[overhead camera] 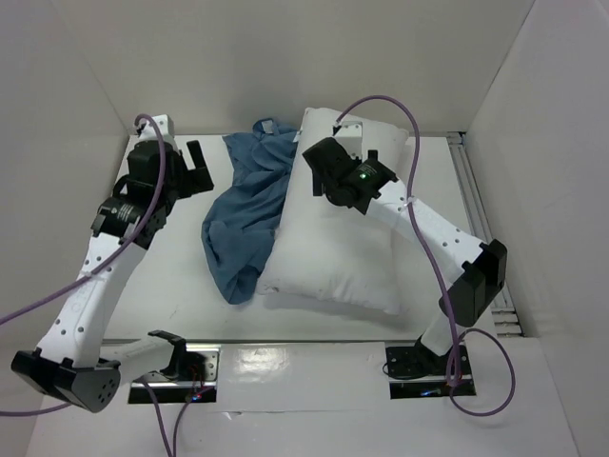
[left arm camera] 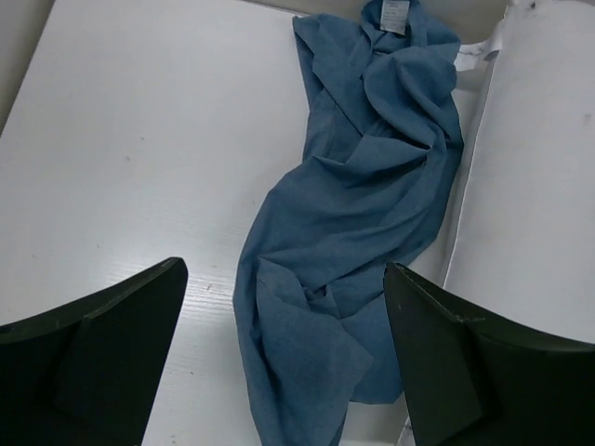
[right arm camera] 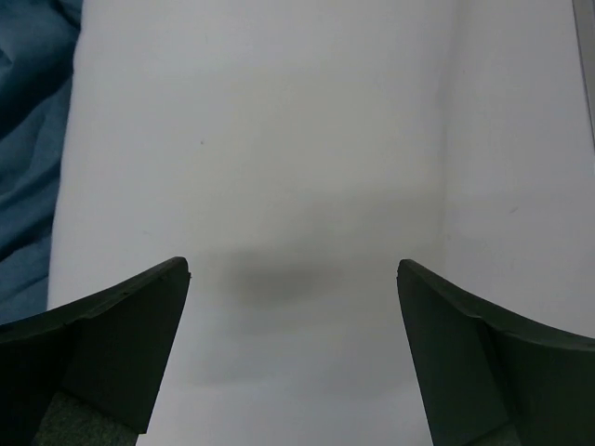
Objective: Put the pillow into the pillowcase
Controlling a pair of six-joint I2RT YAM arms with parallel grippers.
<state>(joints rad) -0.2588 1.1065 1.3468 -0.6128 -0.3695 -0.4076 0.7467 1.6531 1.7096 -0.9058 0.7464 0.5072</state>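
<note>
From here I see a white table [overhead camera: 176, 286] boxed in by plain white panels: back wall [overhead camera: 285, 57], left wall [overhead camera: 48, 133], right wall [overhead camera: 547, 152]. A metal rail [overhead camera: 473, 205] runs along the table's right edge, beside the right wall. The near edge has a glossy strip [overhead camera: 300, 362] catching glare. Light is even, shadows soft. The left wrist view shows faint specks on the tabletop.

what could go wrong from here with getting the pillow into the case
1. The crumpled limp blue cloth pillowcase shows no clear opening, so the open left end effector may pinch both layers together.
2. The plump white rectangular pillow lies against the cloth, so the open right end effector above it may drag the pillowcase along when shifting it.
</note>
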